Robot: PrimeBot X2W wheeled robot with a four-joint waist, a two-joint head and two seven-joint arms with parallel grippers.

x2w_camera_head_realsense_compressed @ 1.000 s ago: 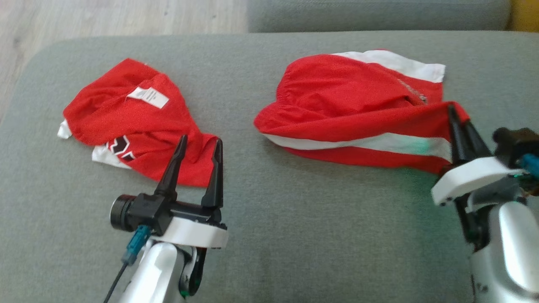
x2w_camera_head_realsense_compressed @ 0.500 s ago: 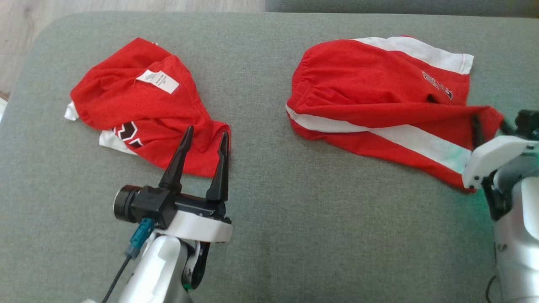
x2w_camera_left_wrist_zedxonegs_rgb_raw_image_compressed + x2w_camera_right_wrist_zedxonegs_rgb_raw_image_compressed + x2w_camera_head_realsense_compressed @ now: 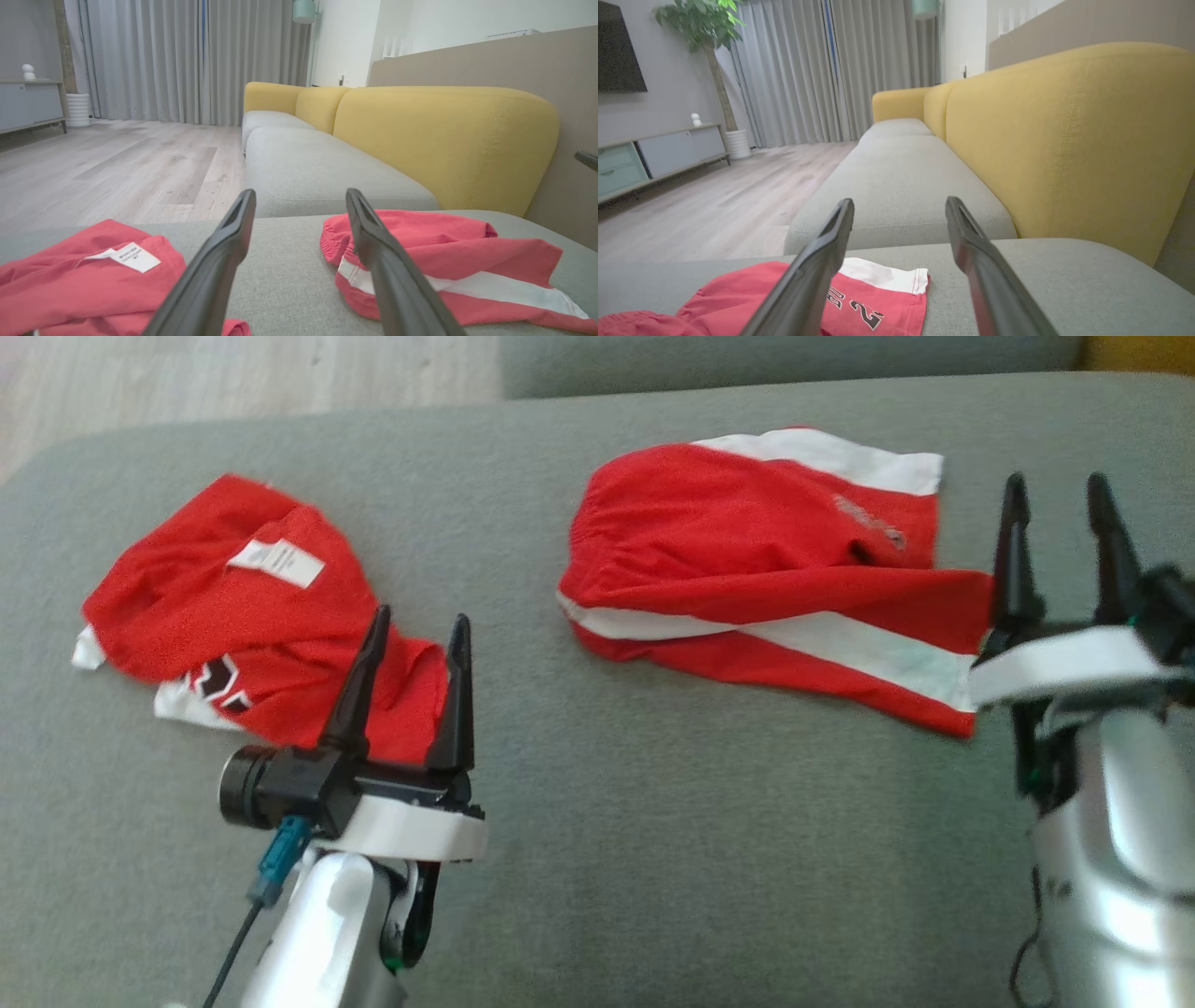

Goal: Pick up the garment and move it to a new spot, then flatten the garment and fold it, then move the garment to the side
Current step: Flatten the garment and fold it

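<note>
The grey sofa seat (image 3: 653, 859) takes most of the place in front of the robot, with a yellow backrest (image 3: 444, 140) behind it. On the right half of the seat lies the garment (image 3: 747, 541), red with broad white bands, crumpled and partly doubled over itself. A second red cloth (image 3: 187, 607) lies well apart on the left half. The right hand (image 3: 1056, 481) stands just beside the right end of the garment, its fingers spread wide and holding nothing. The left hand (image 3: 420, 616) is spread as wide and also empty, near the edge of the second cloth. I think the garment is light, thin and very soft, so it will hang and drag when lifted. A corner of the white-banded hem looks the best place to pinch. A small white label (image 3: 276, 563) shows on the second cloth.
</note>
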